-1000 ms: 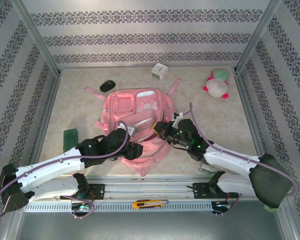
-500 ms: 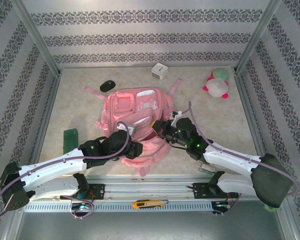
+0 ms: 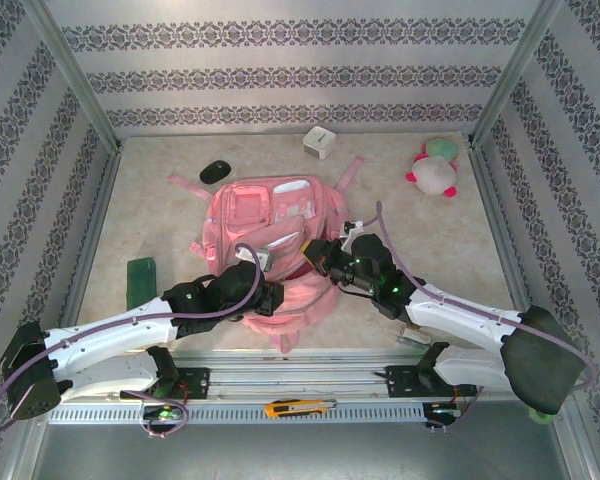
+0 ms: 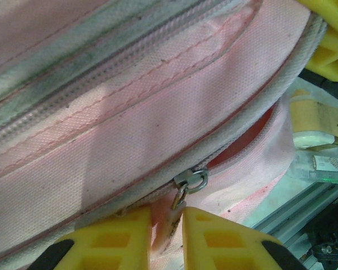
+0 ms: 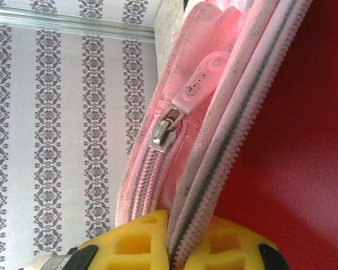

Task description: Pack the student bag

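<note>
Left wrist view gives me the close detail: my left gripper is narrowed on the small metal zipper pull of the student bag. The right wrist view has the right gripper pinched on the bag's pale zipper edge, beside a red lining. From the top view, the bag lies flat in the middle of a beige marbled table between grey patterned walls; it is pink, with several zipped front pockets and straps spread out.

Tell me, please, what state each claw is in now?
Left claw: closing on the small metal zipper pull of the large pink fabric backpack.
Right claw: closed on the backpack's pale zipper edge.
</note>
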Action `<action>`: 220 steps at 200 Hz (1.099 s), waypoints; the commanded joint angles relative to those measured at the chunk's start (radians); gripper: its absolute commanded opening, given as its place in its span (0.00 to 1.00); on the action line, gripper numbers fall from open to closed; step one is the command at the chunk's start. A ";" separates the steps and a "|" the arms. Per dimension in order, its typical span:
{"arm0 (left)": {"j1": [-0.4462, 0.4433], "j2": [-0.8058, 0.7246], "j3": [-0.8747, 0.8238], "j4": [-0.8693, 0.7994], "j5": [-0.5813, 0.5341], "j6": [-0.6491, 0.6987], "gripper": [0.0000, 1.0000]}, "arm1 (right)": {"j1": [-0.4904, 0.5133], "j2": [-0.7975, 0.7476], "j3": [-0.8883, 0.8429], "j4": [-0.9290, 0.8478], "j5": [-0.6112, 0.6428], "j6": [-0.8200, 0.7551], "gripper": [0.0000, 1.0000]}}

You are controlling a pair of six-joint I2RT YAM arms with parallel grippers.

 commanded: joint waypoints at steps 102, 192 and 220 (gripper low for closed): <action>-0.013 -0.035 -0.013 -0.060 -0.091 -0.049 0.00 | -0.023 -0.042 0.042 0.085 -0.029 -0.052 0.00; 0.065 -0.272 -0.112 -0.311 -0.233 -0.010 0.00 | -0.331 -0.211 -0.083 -0.018 -0.396 -0.014 0.00; 0.107 -0.289 -0.137 -0.250 -0.210 0.065 0.00 | -0.389 -0.216 -0.087 -0.055 -0.489 -0.034 0.00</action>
